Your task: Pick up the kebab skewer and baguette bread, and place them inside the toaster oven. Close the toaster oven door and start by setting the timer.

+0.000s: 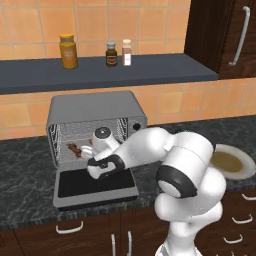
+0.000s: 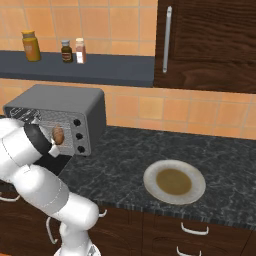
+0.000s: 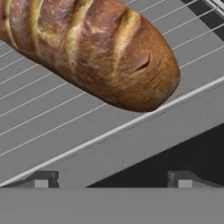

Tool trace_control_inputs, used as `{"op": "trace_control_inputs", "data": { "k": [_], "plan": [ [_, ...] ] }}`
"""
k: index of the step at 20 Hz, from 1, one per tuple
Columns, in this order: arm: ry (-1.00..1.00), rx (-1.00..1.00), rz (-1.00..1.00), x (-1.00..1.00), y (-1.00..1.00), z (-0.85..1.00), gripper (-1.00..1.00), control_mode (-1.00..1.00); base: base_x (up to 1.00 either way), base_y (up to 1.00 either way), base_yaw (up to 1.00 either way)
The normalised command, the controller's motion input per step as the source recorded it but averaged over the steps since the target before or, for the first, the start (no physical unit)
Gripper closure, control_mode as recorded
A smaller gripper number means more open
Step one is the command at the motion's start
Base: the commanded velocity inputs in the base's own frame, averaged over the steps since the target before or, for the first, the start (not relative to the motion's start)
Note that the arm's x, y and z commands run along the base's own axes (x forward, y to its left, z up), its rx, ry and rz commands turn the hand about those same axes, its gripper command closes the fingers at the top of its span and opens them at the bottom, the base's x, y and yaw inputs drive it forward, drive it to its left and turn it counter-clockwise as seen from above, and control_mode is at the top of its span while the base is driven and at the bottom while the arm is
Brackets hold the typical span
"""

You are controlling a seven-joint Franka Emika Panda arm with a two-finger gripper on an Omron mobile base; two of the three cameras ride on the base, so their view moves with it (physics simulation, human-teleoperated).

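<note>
My hand (image 3: 113, 179) is spread wide, holding nothing. The baguette bread (image 3: 87, 48) lies on the toaster oven (image 1: 95, 112) rack (kebab skewer (image 1: 75, 149) alongside). The toaster oven door (image 1: 95, 185) hangs open.

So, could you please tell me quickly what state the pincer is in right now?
Pincer: open, holding nothing; the baguette bread lies just ahead on the wire rack.

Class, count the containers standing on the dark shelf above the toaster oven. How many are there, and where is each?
3. A large yellow jar stands at the left; a small dark bottle and a pale shaker stand close together to its right. None seems hidden.
</note>
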Motion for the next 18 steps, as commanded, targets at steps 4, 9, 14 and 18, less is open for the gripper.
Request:
{"op": "trace_control_inputs", "data": {
  "k": [4,9,14,18],
  "plan": [
    [-0.07,0.0,-0.05,0.52,0.0,-0.12,-1.0,-1.0,0.0,0.0,0.0],
    [-0.05,0.0,-0.05,0.41,-0.01,-0.07,-1.0,-1.0,0.0,0.0,0.0],
    [0.0,0.05,0.0,-0.77,-0.01,-0.03,-1.0,-1.0,0.0,0.0,0.0],
    [0.0,0.06,0.0,-0.95,0.0,0.0,-1.0,-1.0,0.0,0.0,0.0]
  ]
}}
